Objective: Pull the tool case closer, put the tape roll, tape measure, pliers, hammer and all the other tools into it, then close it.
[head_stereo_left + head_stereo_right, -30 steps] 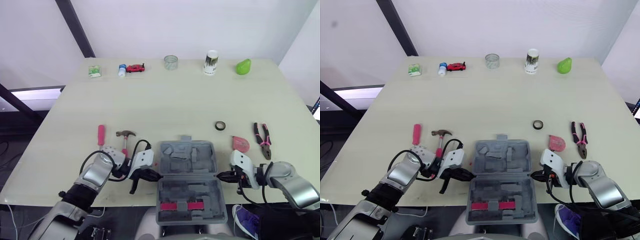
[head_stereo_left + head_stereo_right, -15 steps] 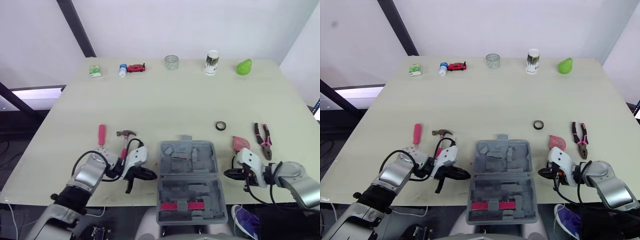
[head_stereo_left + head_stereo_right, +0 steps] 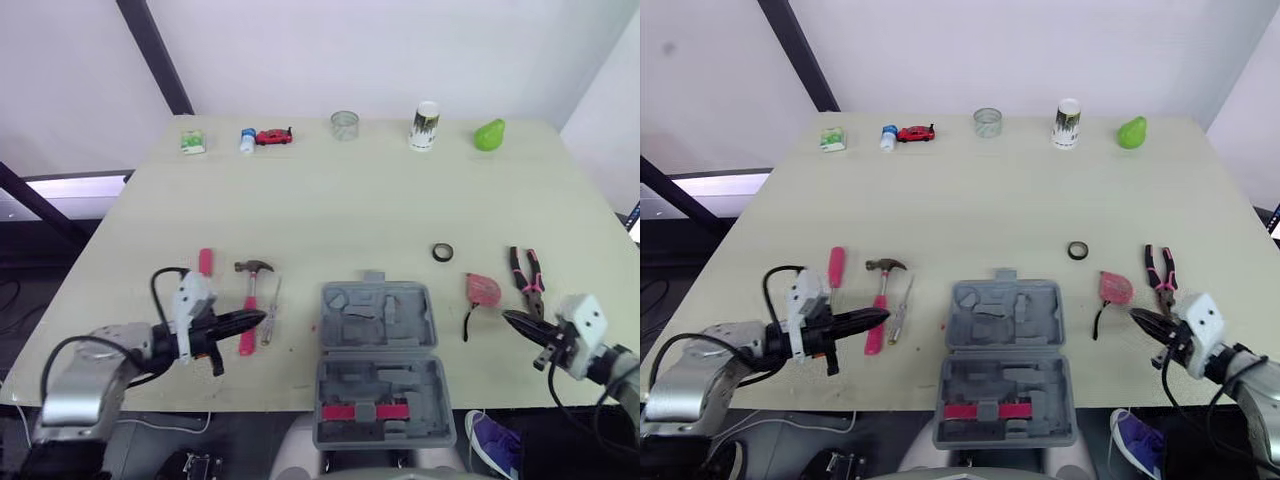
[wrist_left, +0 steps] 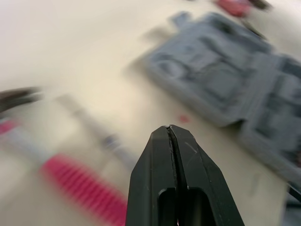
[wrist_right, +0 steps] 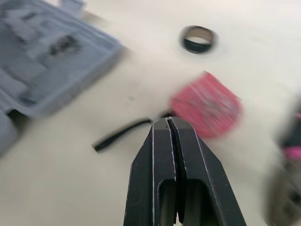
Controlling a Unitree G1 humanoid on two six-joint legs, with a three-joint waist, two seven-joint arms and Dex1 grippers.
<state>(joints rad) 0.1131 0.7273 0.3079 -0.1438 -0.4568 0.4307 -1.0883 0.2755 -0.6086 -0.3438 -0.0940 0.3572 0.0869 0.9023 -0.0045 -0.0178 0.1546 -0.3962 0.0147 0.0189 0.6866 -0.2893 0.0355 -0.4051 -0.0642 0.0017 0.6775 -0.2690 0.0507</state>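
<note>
Both arms have pulled off the open grey plastic tool case (image 3: 378, 345). The left gripper (image 3: 250, 319), clenched empty, swings left of it to the pink-handled hammer (image 3: 251, 285). The right gripper (image 3: 514, 321), also clenched empty, goes right of it by the red tape measure (image 3: 483, 290). Packing looks next.

Bare pale table (image 3: 340, 200) flanks the open grey plastic tool case (image 3: 378, 318) on both sides. Left, a pink-handled hammer (image 3: 249, 300) and slim metal screwdriver (image 3: 270, 312) lie close together; right, a pink tape measure (image 3: 483, 290), its black strap (image 3: 466, 325) nearer the case
</note>
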